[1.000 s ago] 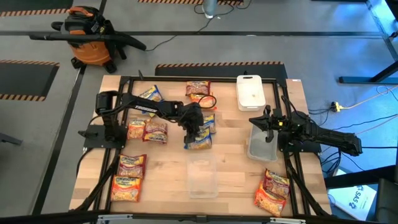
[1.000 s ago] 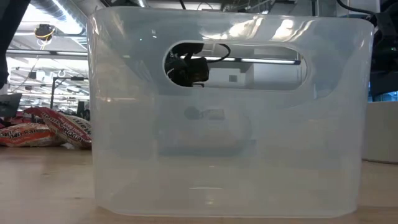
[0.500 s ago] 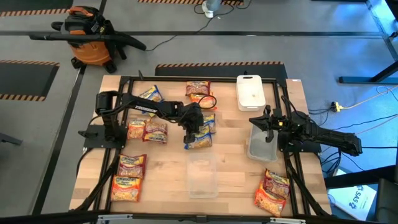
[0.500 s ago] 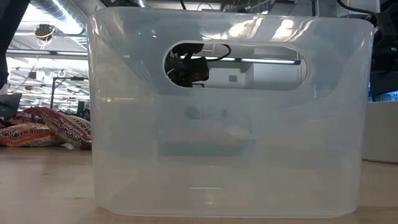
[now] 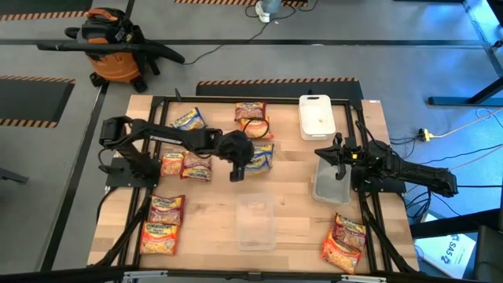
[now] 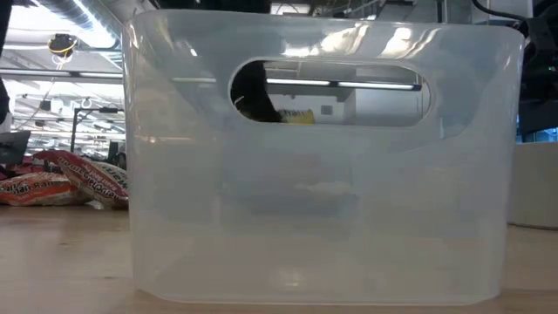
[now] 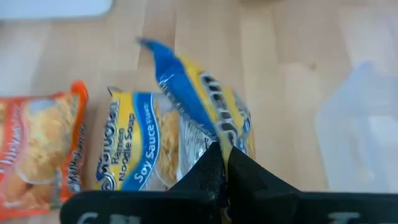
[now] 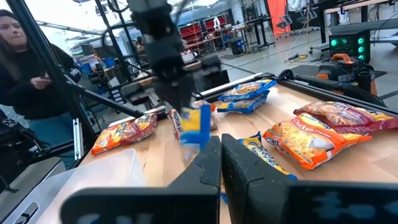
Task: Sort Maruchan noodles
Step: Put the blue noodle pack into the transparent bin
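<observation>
Worktop [image 5: 299, 200]: pale wood, carrying packets, containers and both arms.
Clear container [image 5: 255, 222]: at the near middle, filling the low view.
Second clear container [image 5: 330, 182]: at the right, below the right gripper.
White container [image 5: 316, 115]: far side, right of centre.
Left gripper [image 5: 236, 171]: mid-worktop, jaws pinching a blue-and-yellow noodle packet [image 7: 199, 99], which hangs lifted off the wood.
Right gripper [image 5: 336, 152]: over the second container's far end, jaws pressed together, holding nothing.
Other noodle packets [image 5: 173, 163]: scattered left, far middle and near right; a soy sauce packet [image 7: 134, 146] lies flat beside an orange packet [image 7: 37, 149].
</observation>
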You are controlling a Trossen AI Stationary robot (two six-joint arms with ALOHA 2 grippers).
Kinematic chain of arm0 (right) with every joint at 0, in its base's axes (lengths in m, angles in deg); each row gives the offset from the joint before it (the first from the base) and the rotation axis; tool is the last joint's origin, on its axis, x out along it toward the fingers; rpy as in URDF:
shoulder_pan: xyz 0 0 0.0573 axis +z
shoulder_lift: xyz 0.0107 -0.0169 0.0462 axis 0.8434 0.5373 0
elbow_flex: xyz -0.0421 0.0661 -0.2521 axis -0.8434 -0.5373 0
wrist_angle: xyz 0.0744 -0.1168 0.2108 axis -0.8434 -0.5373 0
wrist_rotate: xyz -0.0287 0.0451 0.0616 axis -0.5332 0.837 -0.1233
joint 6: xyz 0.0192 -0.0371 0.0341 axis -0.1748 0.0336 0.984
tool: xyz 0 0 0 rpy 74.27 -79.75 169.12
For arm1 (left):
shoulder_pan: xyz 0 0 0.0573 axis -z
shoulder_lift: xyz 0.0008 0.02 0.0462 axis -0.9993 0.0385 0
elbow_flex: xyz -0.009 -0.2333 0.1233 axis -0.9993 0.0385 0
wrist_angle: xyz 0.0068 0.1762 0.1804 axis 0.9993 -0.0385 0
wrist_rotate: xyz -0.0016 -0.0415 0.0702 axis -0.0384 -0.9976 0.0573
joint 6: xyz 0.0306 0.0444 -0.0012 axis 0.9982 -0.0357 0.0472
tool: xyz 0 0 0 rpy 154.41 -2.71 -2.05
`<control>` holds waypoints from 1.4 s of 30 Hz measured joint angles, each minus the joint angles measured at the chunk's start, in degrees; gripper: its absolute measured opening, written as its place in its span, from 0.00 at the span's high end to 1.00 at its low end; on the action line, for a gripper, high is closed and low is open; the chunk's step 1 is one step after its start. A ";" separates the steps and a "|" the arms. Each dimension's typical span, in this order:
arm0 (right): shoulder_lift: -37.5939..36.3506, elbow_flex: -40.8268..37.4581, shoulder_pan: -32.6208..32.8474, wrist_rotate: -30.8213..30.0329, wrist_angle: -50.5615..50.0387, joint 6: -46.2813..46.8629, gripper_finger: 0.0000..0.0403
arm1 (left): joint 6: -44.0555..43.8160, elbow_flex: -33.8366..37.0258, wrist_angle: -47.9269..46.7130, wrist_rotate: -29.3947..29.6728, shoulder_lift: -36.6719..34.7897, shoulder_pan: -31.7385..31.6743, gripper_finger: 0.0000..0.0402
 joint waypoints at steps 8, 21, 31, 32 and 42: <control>0.00 0.00 0.00 0.01 0.00 0.00 1.00 | -2.84 -0.02 -0.13 6.75 -4.83 5.39 1.00; 0.02 0.00 0.00 0.01 0.00 0.00 1.00 | -6.00 -13.22 -7.50 18.19 -2.81 19.72 1.00; 0.00 0.00 -0.01 0.01 0.00 0.00 1.00 | -7.66 -20.11 -9.13 22.21 4.87 27.70 1.00; 0.01 0.00 0.00 0.01 0.00 0.00 1.00 | -7.78 -20.11 -9.22 22.23 5.50 27.98 1.00; 0.00 0.00 -0.01 0.01 0.00 0.00 1.00 | -7.17 -20.09 -12.15 22.48 10.49 27.99 1.00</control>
